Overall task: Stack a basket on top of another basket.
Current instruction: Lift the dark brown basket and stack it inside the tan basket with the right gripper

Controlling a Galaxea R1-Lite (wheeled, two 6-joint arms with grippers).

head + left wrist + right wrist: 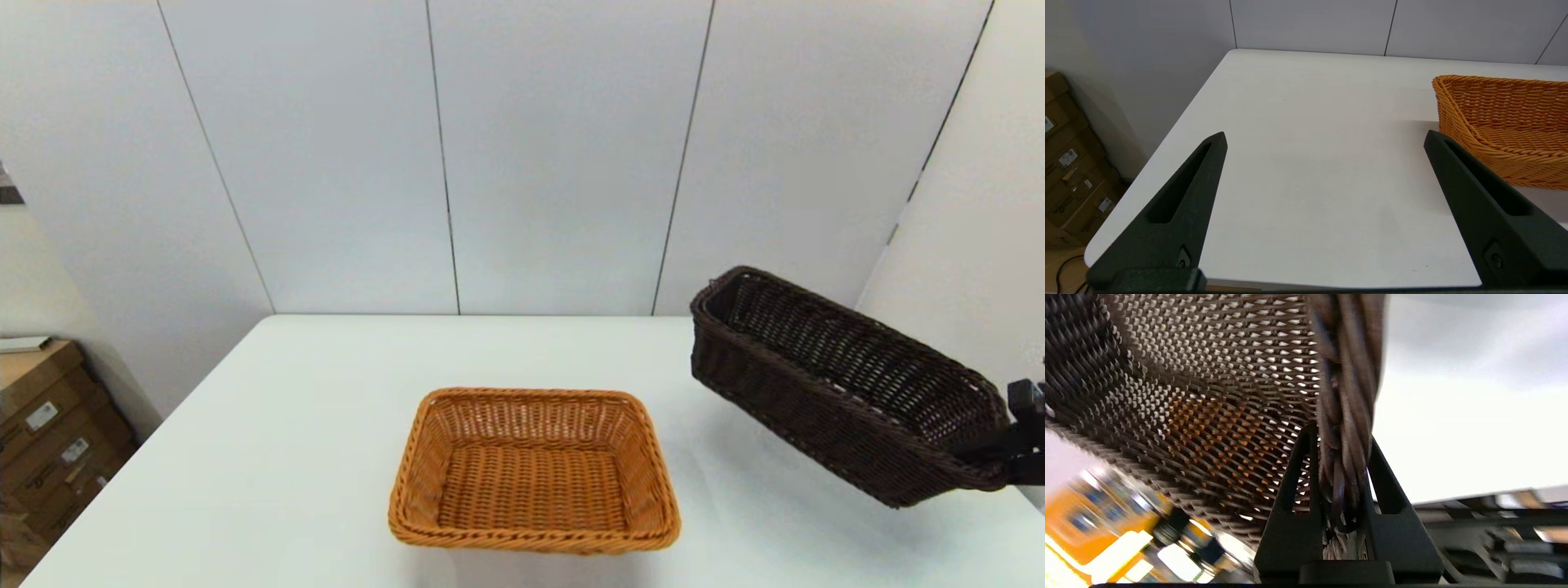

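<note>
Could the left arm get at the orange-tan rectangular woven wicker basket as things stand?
Probably yes. The left gripper is open, and only bare white table lies between it and the orange-tan rectangular woven wicker basket just beside one finger.

The place looks like a lab or test room: a bare white tabletop [326,457] stands against plain pale wall panels [555,155], with labelled cardboard boxes [49,433] stacked on the floor beside it.
</note>
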